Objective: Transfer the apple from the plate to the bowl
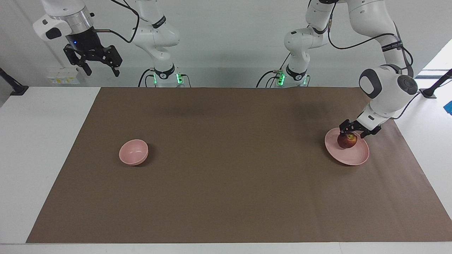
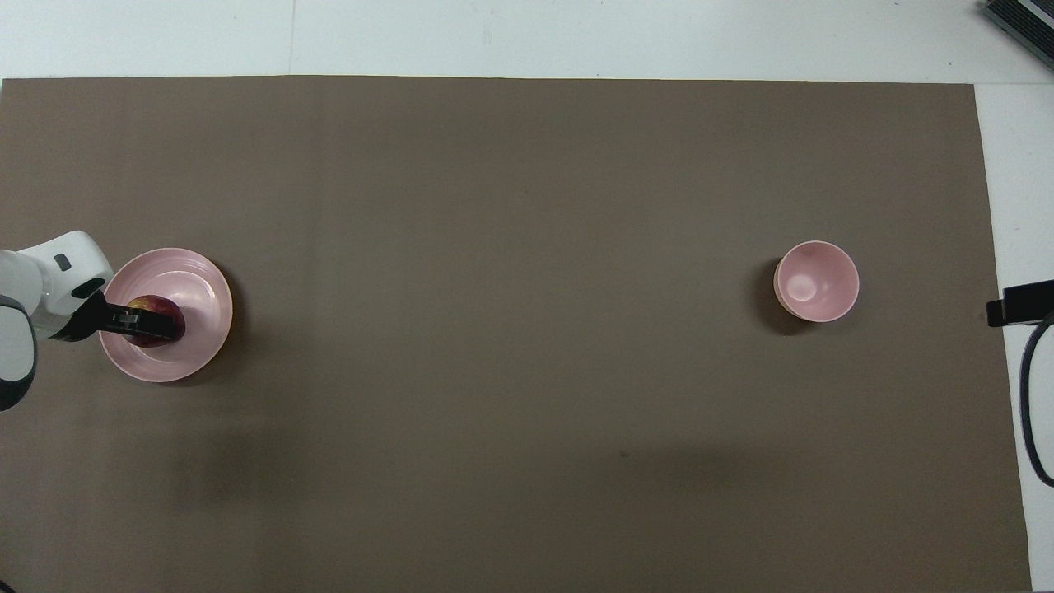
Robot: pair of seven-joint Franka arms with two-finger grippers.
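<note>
The dark red apple [image 1: 346,141] [image 2: 155,336] lies on the pale pink plate [image 1: 356,156] [image 2: 196,288] at the left arm's end of the table. My left gripper [image 1: 353,133] [image 2: 144,319] is low over the apple, open, with one finger on each side of its top; I cannot tell whether they touch it. The small pink bowl [image 1: 132,158] [image 2: 823,298] stands empty toward the right arm's end. My right gripper [image 1: 93,65] waits open, high over that end; only a black part of it [image 2: 1019,302] shows in the overhead view.
A brown mat [image 1: 226,183] covers most of the white table [image 1: 42,148], with bare white strips at both ends. A dark object [image 2: 1021,21] lies at the table's corner farthest from the robots, toward the right arm's end.
</note>
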